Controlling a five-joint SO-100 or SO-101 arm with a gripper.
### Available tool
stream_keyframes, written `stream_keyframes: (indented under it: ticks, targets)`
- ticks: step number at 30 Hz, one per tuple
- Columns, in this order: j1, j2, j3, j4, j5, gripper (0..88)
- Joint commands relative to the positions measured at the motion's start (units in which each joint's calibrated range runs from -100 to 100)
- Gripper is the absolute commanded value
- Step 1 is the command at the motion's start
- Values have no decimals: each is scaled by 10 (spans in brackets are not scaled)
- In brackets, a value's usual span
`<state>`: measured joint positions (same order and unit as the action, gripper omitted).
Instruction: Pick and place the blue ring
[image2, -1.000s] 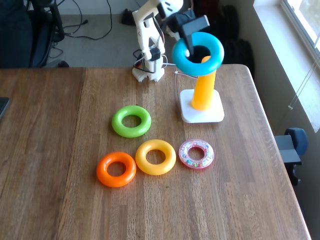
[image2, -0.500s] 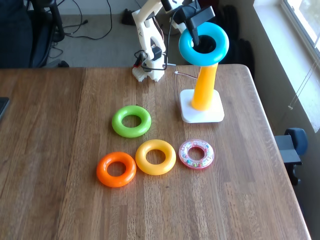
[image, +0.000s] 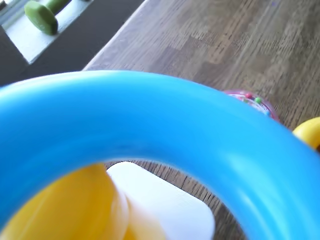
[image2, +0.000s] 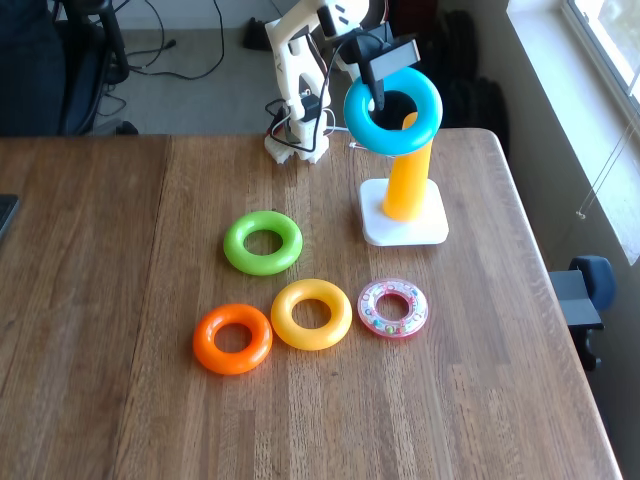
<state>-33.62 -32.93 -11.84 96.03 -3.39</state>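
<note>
The blue ring (image2: 393, 110) hangs tilted at the top of the yellow peg (image2: 407, 175), whose tip shows through its hole. My gripper (image2: 379, 95) is shut on the ring's upper left rim, the black finger reaching into the hole. In the wrist view the blue ring (image: 165, 132) arches across the frame, with the yellow peg (image: 75, 207) and its white base (image: 165, 207) seen below through the hole.
On the wooden table lie a green ring (image2: 262, 242), an orange ring (image2: 232, 338), a yellow ring (image2: 311, 313) and a pink clear ring (image2: 393, 308). The arm's white base (image2: 297, 140) stands at the far table edge. The right table edge is near the peg.
The gripper with the blue ring rose and shifted right half a second ago, then came back left and lower, so the peg tip again shows inside the hole.
</note>
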Motion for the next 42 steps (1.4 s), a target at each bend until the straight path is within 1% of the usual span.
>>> stream_keyframes:
  ticks: [1,9,16,19,25,28,34,36,38,42]
  targets:
    - [1,-1,11,-41,-4,20]
    - [-10,-1,64,-108,-4,20]
    - [-105,-1,72,-115,-7,20]
    - [-131,-1,72,-115,-7,20]
    - [-111,-1,72,-111,-3,23]
    - [-87,-2,72,-110,4,58]
    - [-50,-11,72,-118,9,226]
    - [-43,-11,72,-118,13,269]
    - [-37,-11,72,-115,13,286]
    - [-33,-11,72,-114,13,286]
